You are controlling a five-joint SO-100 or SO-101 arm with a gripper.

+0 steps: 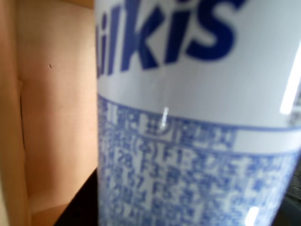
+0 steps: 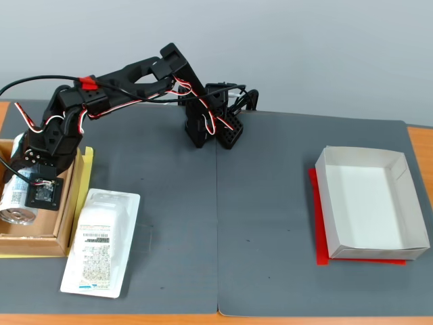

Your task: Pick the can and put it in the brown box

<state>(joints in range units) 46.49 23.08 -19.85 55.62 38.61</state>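
The can (image 2: pixel 12 200) is white with blue print and a silver end. It lies tilted inside the brown box (image 2: pixel 34 244) at the left edge of the fixed view. My gripper (image 2: pixel 20 181) reaches down into the box and is shut on the can; its fingertips are mostly hidden behind the wrist. In the wrist view the can (image 1: pixel 197 122) fills most of the frame, very close. The box's inner cardboard wall (image 1: pixel 51 117) shows to its left.
A flat white plastic packet with a barcode label (image 2: pixel 98 244) lies just right of the brown box. A white paper box (image 2: pixel 369 203) sits on a red sheet at the right. The arm's base (image 2: pixel 210 125) stands at the back centre on dark grey mats.
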